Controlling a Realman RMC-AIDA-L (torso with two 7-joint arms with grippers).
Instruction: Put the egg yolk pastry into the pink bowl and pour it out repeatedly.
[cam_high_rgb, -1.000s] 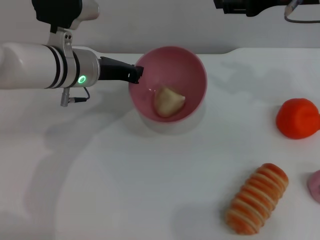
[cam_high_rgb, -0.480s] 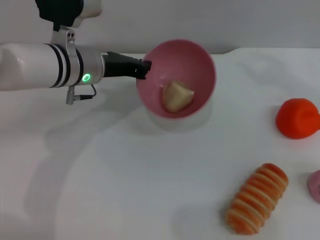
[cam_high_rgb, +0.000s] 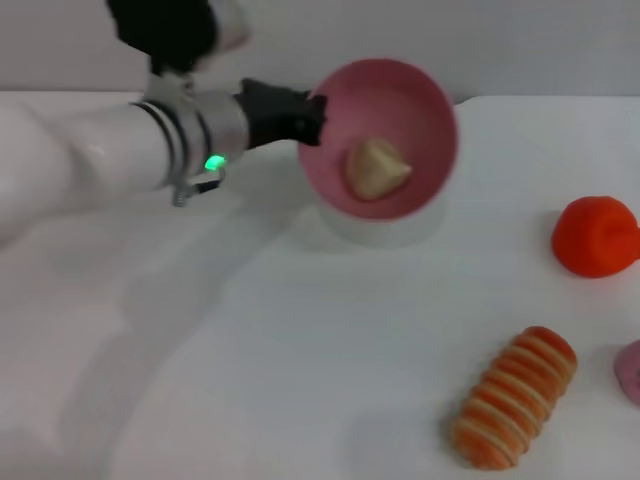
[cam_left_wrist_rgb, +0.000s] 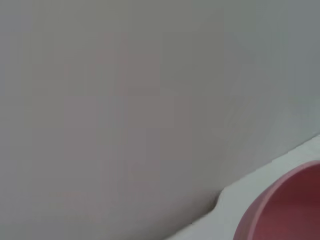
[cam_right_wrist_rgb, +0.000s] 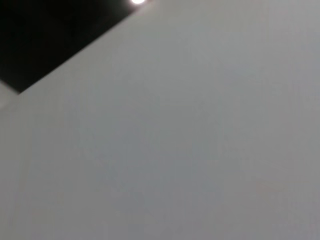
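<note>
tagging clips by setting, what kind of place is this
Probably a lab or test bench rather than a real kitchen: a bare white table against a plain wall, with toy-like food laid out, such as a striped roll and an orange-red lump. The left pincer holds a pink bowl containing an egg yolk pastry.

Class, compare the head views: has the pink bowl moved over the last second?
Yes. The pink bowl, held at its rim by the left hand, has risen and shifted toward the robot's right, closer to the orange-red object, which has stayed put.
</note>
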